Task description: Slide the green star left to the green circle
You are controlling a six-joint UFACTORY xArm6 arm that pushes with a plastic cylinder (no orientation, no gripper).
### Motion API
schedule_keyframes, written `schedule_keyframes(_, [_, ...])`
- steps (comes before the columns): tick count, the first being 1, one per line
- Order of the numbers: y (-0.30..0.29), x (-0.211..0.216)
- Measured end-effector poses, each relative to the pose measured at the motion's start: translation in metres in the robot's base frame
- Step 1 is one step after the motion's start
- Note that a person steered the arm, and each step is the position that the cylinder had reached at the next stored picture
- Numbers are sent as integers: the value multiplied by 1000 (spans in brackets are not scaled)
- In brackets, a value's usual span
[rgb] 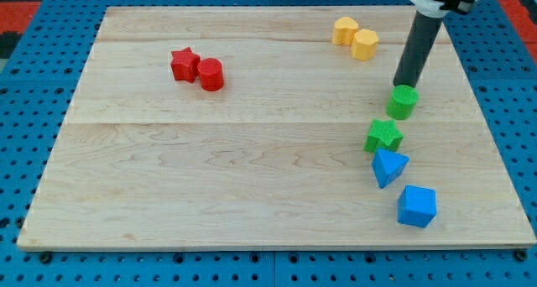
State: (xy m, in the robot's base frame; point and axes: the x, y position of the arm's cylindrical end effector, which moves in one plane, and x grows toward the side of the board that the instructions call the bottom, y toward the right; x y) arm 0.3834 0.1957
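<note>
The green star [383, 136] lies at the board's right, just below and left of the green circle [403, 101], a short cylinder. A small gap separates them. My tip [406, 85] stands right at the top edge of the green circle, at or touching its far side. The dark rod rises from there toward the view's top right.
A blue triangle [388, 166] sits directly below the green star, and a blue cube [417, 206] below that. Two yellow blocks [356, 37] lie near the top. A red star [184, 64] and red cylinder [211, 74] lie at upper left. The wooden board [252, 169] rests on a blue pegboard.
</note>
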Motion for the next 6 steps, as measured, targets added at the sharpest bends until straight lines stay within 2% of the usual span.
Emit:
schedule_keyframes(1, [55, 45])
schedule_keyframes(2, [48, 73])
schedule_keyframes(3, [39, 123])
schedule_keyframes(4, [-15, 134])
schedule_keyframes(5, [-73, 118])
schedule_keyframes(6, [-81, 107])
